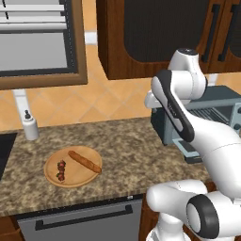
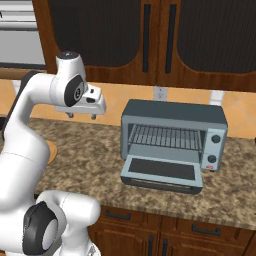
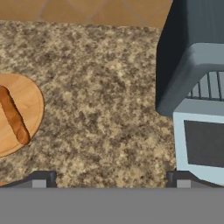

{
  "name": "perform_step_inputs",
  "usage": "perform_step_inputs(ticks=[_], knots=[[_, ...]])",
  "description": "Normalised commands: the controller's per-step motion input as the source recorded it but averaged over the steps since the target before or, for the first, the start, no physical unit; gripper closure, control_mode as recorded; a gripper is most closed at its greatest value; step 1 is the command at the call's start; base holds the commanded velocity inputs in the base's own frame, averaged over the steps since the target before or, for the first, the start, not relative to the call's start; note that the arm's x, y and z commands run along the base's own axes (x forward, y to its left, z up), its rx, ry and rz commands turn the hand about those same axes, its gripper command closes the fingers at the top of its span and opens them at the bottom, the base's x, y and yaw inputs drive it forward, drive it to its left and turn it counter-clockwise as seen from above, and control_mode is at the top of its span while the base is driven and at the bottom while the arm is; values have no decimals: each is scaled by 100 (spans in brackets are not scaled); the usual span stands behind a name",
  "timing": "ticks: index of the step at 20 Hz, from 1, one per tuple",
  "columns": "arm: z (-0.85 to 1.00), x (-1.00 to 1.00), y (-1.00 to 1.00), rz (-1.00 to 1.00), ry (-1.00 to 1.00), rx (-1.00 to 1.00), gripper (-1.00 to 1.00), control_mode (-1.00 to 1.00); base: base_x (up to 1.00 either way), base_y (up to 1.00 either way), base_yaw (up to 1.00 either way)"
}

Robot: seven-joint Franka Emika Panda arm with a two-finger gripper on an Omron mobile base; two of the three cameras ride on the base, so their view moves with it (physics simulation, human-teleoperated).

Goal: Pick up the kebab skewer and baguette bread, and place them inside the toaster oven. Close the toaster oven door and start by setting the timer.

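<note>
The end effector (image 2: 81, 116) hangs wide open and empty above the granite surface (image 2: 100, 150). The left base view shows the kebab skewer (image 1: 61, 170) beside the baguette bread (image 1: 84, 161) on the round wooden board (image 1: 70, 181). The right base view shows the toaster oven (image 2: 175, 135), its door (image 2: 162, 172) folded down. No legible writing.

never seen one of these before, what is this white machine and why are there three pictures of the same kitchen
It is a white robot arm with a two-finger claw, rendered in a simulated kitchen. Two pictures come from cameras behind the arm, one to its left and one to its right. The third comes from a camera on the hand, looking down past the claw. On the counter lies a round wooden board carrying a baguette bread and a kebab skewer. To the right stands the toaster oven with the toaster oven door folded down open. The claw is open and holds nothing.
</note>
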Motion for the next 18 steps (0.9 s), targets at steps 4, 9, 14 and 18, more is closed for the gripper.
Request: perform_step_inputs(ticks=[4, 9, 14, 18], knots=[[0, 0, 0, 0, 0, 0, -100, 100, 0, 0, 0], [0, 0, 0, 0, 0, 0, -100, 100, 0, 0, 0], [0, 0, 0, 0, 0, 0, -100, -100, 0, 0, 0], [0, 0, 0, 0, 0, 0, -100, -100, 0, 0, 0]])
